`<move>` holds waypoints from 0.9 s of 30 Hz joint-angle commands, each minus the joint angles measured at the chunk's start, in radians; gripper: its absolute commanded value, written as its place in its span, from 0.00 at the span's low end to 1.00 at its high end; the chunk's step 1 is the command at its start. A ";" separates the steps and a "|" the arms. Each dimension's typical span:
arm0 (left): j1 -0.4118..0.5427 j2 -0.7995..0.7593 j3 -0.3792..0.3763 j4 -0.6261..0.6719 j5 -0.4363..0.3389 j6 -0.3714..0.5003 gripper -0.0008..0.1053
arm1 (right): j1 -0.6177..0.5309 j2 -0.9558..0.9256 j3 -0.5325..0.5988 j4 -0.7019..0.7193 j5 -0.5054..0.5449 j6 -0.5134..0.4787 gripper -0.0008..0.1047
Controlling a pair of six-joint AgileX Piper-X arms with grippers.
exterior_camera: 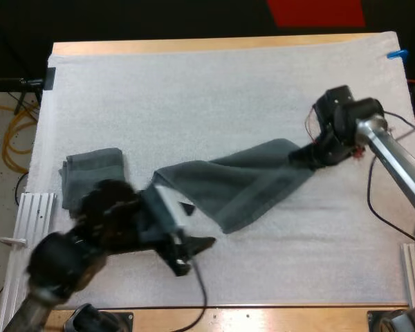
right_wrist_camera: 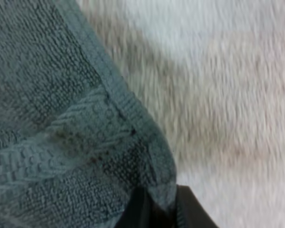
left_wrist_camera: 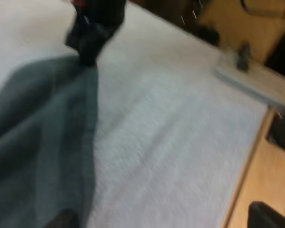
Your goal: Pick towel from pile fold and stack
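Note:
A dark grey-green towel (exterior_camera: 238, 183) lies stretched across the middle of the white mat (exterior_camera: 214, 90). My right gripper (exterior_camera: 310, 156) is shut on the towel's right corner. In the right wrist view its black fingers (right_wrist_camera: 138, 210) pinch the towel's hemmed corner (right_wrist_camera: 156, 175) from both sides. My left gripper (exterior_camera: 197, 254) hovers in front of the towel's left end, blurred, open and holding nothing. In the left wrist view the towel (left_wrist_camera: 42, 142) runs away from one of my fingers (left_wrist_camera: 61, 219) to the right gripper (left_wrist_camera: 90, 38) at its far end. A folded towel stack (exterior_camera: 90, 174) rests at the mat's left.
A metal rail (exterior_camera: 31, 221) runs along the table's left edge, and another (exterior_camera: 409, 266) along the right. The wooden table edge (exterior_camera: 277, 317) borders the mat in front. White mat stretches behind the towel.

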 commanded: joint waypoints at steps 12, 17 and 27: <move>-0.214 0.360 -0.001 -0.070 -0.313 0.005 0.64 | -0.001 -0.180 0.276 -0.052 0.030 0.058 0.01; -0.258 0.500 -0.001 -0.072 -0.365 0.005 0.64 | -0.001 -0.213 0.290 -0.048 0.030 0.061 0.01; -0.270 0.757 -0.019 -0.102 -0.498 0.005 0.64 | -0.001 -0.230 0.290 -0.036 0.030 0.064 0.01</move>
